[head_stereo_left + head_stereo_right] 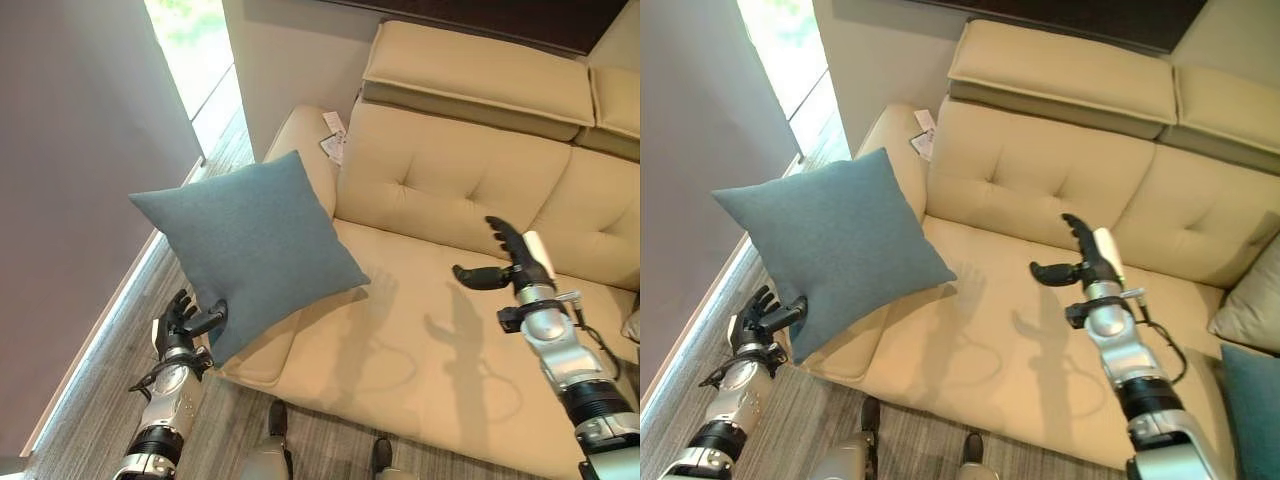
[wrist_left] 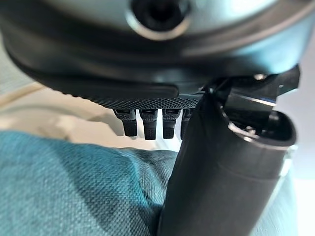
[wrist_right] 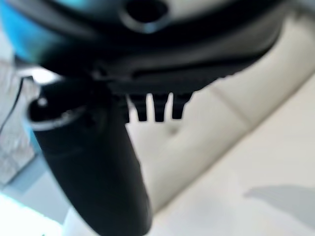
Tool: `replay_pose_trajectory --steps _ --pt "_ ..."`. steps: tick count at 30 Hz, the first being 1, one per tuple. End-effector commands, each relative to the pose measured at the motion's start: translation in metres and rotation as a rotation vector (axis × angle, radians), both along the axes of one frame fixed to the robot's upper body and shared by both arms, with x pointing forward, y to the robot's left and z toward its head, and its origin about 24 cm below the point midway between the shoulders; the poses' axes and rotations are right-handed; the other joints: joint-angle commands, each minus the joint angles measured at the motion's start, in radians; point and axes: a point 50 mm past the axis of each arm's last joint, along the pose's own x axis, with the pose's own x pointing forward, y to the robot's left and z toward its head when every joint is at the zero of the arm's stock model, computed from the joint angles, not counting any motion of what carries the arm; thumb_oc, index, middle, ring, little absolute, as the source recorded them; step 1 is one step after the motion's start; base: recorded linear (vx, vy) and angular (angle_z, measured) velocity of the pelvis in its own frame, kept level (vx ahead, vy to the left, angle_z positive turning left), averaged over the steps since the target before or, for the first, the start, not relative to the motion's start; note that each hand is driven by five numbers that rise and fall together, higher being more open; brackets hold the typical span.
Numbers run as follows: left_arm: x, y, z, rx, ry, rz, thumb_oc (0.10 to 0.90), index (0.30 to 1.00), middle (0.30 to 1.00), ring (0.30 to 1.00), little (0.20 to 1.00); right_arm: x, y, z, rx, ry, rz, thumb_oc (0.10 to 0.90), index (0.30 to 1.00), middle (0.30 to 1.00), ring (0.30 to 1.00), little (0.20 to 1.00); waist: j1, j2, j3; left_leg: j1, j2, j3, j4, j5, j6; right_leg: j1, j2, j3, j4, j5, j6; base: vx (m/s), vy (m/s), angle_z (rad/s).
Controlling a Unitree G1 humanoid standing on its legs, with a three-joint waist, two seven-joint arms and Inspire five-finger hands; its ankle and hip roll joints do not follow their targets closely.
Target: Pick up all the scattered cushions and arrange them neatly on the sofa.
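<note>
- Where the left hand [image 1: 185, 325] shows at the lower left of the head views, its thumb lies on the front face of a blue-grey cushion [image 1: 245, 245] near that cushion's lowest corner, with its fingers [image 1: 178, 305] spread at the cushion's edge; it does not yet pinch the corner between thumb and fingers.
- Seen from the left wrist, the thumb [image 2: 221, 172] presses on the teal weave of the cushion, while the fingertips [image 2: 147, 127] hang in a row behind the cloth's edge, a closeness the head views do not give.
- Turned on its point like a diamond, the cushion rests on the sofa's [image 1: 450, 190] left arm and the front left corner of the seat, its right corner out over the seat.
- Raised over the middle of the seat, the right hand [image 1: 510, 262] holds nothing: its fingers are straight and its thumb stands apart, pointing left.
- From the right wrist, the same hand's thumb [image 3: 93, 172] and fingertips [image 3: 155, 110] show against bare cream upholstery, touching none of it.
- Past the hands, a white tag [image 1: 333, 136] lies where the sofa's left arm meets the backrest.
- At the right edge of the right eye view, a beige cushion [image 1: 1250, 310] leans at the far end of the seat and a second teal cushion [image 1: 1252, 410] shows just below it; the left eye view catches no more than a sliver of the beige one.
- Left of the sofa, the wood floor [image 1: 120, 370] runs along a grey wall [image 1: 70, 180].
</note>
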Motion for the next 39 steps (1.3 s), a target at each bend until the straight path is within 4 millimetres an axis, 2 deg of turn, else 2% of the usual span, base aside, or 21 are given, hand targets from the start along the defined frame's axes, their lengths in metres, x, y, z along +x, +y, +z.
replay_pose_trajectory --steps 1,4,7,8,9,11,16,22,24,25,27,28,29,32,33,34,36,38,39 --pt "0.04 -0.003 0.049 -0.029 -0.244 -0.022 0.8 0.9 0.9 0.9 0.9 0.026 0.017 0.097 0.009 -0.387 0.1 0.8 0.9 0.9 0.9 0.9 -0.006 -0.023 0.004 -0.114 0.022 -0.032 0.142 -0.121 -0.04 -0.061 -0.067 0.014 -0.009 0.071 0.024 -0.09 -0.008 0.09" --pt "0.053 -0.01 0.061 -0.103 -0.305 -0.036 0.8 0.9 0.9 0.9 0.9 0.035 0.024 0.116 0.025 -0.439 0.121 0.8 0.9 0.9 0.9 0.9 -0.011 -0.026 0.017 -0.151 0.025 -0.03 0.142 -0.111 -0.042 -0.111 -0.067 0.025 0.004 0.076 0.022 -0.07 0.007 0.02" --pt "0.067 -0.026 0.075 -0.162 -0.359 -0.071 0.8 0.9 0.9 0.9 0.9 0.04 0.033 0.134 0.002 -0.481 0.154 0.8 0.9 0.9 0.9 0.9 -0.017 -0.028 0.031 -0.177 0.028 -0.028 0.139 -0.102 -0.046 -0.147 -0.067 0.035 0.014 0.078 0.021 -0.03 0.012 -0.01" --pt "0.067 -0.026 0.076 -0.163 -0.361 -0.071 0.8 0.9 0.9 0.9 0.9 0.04 0.033 0.135 0.002 -0.482 0.155 0.8 0.9 0.9 0.9 0.9 -0.018 -0.028 0.03 -0.18 0.029 -0.028 0.139 -0.102 -0.046 -0.15 -0.066 0.035 0.016 0.078 0.021 -0.04 0.009 0.02" --pt "0.075 -0.035 0.087 -0.194 -0.408 -0.088 0.8 0.9 0.9 0.9 0.9 0.043 0.04 0.145 0.006 -0.516 0.168 0.8 0.9 0.9 0.9 0.9 -0.019 -0.031 0.038 -0.195 0.029 -0.027 0.136 -0.095 -0.049 -0.172 -0.066 0.039 0.021 0.081 0.022 0.0 0.0 0.0" --pt "0.079 -0.041 0.09 -0.216 -0.416 -0.104 0.8 0.9 0.9 0.9 0.9 0.045 0.043 0.148 0.018 -0.529 0.172 0.8 0.9 0.9 0.9 0.9 -0.02 -0.032 0.038 -0.2 0.031 -0.027 0.131 -0.091 -0.051 -0.181 -0.067 0.04 0.025 0.083 0.023 0.0 0.0 0.0" --pt "0.099 -0.071 0.118 -0.283 -0.506 -0.241 0.8 0.9 0.9 0.9 0.9 0.053 0.062 0.159 0.054 -0.538 0.243 0.8 0.9 0.9 0.9 0.9 -0.027 -0.038 0.06 -0.233 0.035 -0.023 0.131 -0.081 -0.061 -0.22 -0.07 0.049 0.032 0.089 0.025 -0.02 0.0 0.01" --pt "0.114 -0.13 0.153 -0.369 -0.595 -0.479 0.8 0.9 0.9 0.9 0.9 0.064 0.094 0.169 0.055 -0.501 0.367 0.8 0.9 0.9 0.9 0.9 -0.039 -0.037 0.087 -0.278 0.038 -0.021 0.123 -0.06 -0.077 -0.276 -0.072 0.058 0.04 0.098 0.03 -0.04 0.018 0.01" --pt "0.117 -0.157 0.167 -0.397 -0.626 -0.569 0.8 0.9 0.9 0.9 0.9 0.069 0.108 0.176 0.043 -0.495 0.408 0.8 0.9 0.9 0.9 0.9 -0.04 -0.04 0.101 -0.294 0.039 -0.022 0.12 -0.052 -0.082 -0.295 -0.074 0.059 0.045 0.101 0.032 -0.02 0.004 0.01" --pt "0.117 -0.157 0.168 -0.397 -0.627 -0.569 0.8 0.9 0.9 0.9 0.9 0.069 0.108 0.177 0.043 -0.496 0.408 0.8 0.9 0.9 0.9 0.9 -0.04 -0.04 0.101 -0.294 0.039 -0.022 0.119 -0.052 -0.082 -0.295 -0.074 0.059 0.045 0.101 0.032 0.0 0.0 0.0" --pt "0.117 -0.178 0.176 -0.42 -0.644 -0.634 0.8 0.9 0.9 0.9 0.9 0.07 0.122 0.188 0.057 -0.527 0.434 0.8 0.9 0.9 0.9 0.9 -0.038 -0.041 0.111 -0.305 0.038 -0.022 0.118 -0.049 -0.084 -0.306 -0.078 0.058 0.047 0.105 0.035 -0.02 -0.002 0.04" --pt "0.116 -0.188 0.178 -0.433 -0.648 -0.66 0.582 0.573 0.573 0.573 0.573 0.071 0.133 0.194 0.07 -0.542 0.46 0.8 0.9 0.9 0.9 0.9 -0.037 -0.043 0.114 -0.307 0.038 -0.019 0.115 -0.047 -0.086 -0.312 -0.078 0.059 0.048 0.108 0.036 -0.02 0.006 0.04" --pt "0.114 -0.194 0.18 -0.447 -0.655 -0.668 0.4 0.3 0.3 0.3 0.3 0.071 0.145 0.2 0.059 -0.557 0.49 0.8 0.9 0.9 0.9 0.9 -0.035 -0.045 0.118 -0.311 0.038 -0.018 0.114 -0.045 -0.088 -0.32 -0.078 0.061 0.049 0.111 0.036 0.0 0.0 0.0" --pt "0.111 -0.205 0.182 -0.446 -0.66 -0.7 0.4 0.3 0.3 0.3 0.3 0.066 0.169 0.221 -0.018 -0.606 0.566 0.8 0.9 0.9 0.9 0.9 -0.03 -0.051 0.121 -0.32 0.043 -0.014 0.113 -0.039 -0.091 -0.332 -0.076 0.063 0.047 0.117 0.035 0.0 0.0 0.0" --pt "0.111 -0.205 0.182 -0.446 -0.66 -0.7 0.4 0.3 0.3 0.3 0.3 0.066 0.169 0.221 -0.018 -0.606 0.566 0.8 0.9 0.9 0.9 0.9 -0.03 -0.051 0.122 -0.32 0.043 -0.014 0.113 -0.039 -0.091 -0.332 -0.076 0.064 0.047 0.117 0.035 0.0 0.0 0.0" --pt "0.109 -0.209 0.183 -0.43 -0.663 -0.74 0.4 0.3 0.3 0.3 0.3 0.062 0.173 0.233 -0.155 -0.63 0.579 0.8 0.9 0.9 0.9 0.9 -0.03 -0.056 0.121 -0.322 0.045 -0.012 0.112 -0.036 -0.094 -0.331 -0.075 0.061 0.045 0.117 0.036 0.0 0.0 0.0" --pt "0.104 -0.213 0.178 -0.405 -0.652 -0.798 0.4 0.3 0.3 0.3 0.3 0.063 0.168 0.235 -0.246 -0.626 0.554 0.8 0.9 0.9 0.9 0.9 -0.026 -0.059 0.119 -0.324 0.047 -0.013 0.112 -0.034 -0.095 -0.329 -0.076 0.056 0.043 0.116 0.035 0.01 -0.01 0.02" --pt "0.102 -0.216 0.174 -0.395 -0.639 -0.821 0.4 0.3 0.3 0.3 0.3 0.066 0.166 0.234 -0.224 -0.614 0.538 0.8 0.9 0.9 0.9 0.9 -0.024 -0.059 0.118 -0.323 0.047 -0.015 0.112 -0.035 -0.095 -0.327 -0.075 0.056 0.043 0.116 0.034 0.02 -0.018 0.06" --pt "0.099 -0.219 0.169 -0.364 -0.617 -0.863 0.4 0.3 0.3 0.3 0.3 0.07 0.162 0.233 -0.156 -0.597 0.518 0.8 0.9 0.9 0.9 0.9 -0.019 -0.056 0.118 -0.32 0.046 -0.018 0.112 -0.038 -0.093 -0.325 -0.075 0.054 0.045 0.115 0.033 0.01 -0.008 0.05"
